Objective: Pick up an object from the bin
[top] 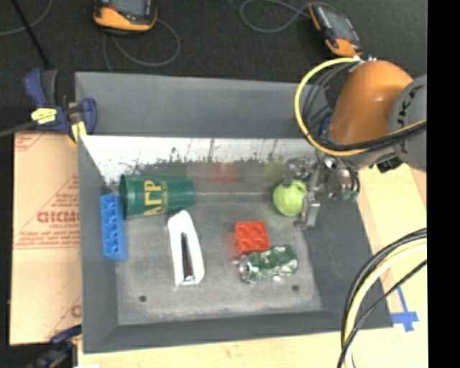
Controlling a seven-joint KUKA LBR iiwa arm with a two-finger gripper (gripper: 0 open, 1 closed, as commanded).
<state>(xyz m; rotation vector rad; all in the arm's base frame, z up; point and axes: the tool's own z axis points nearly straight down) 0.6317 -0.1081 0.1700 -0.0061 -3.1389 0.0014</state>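
Gripper [310,205] beside green ball [288,199]; apart or together, cannot tell. You risk nudging ball, rolling it away from gripper toward red brick [251,235].

A dark, matt floor [215,43] spreads across the far side of the scene and runs down the left. Left of centre an orange-and-black device [124,14] lies on it, and a second device of the same kind [333,29] lies right of centre. Thin pale cables [176,43] curl loosely over the floor between them. Light falls from above. It catches the far inner wall of the grey bin [215,100] as a bright, scuffed band, while the floor around it is almost black.
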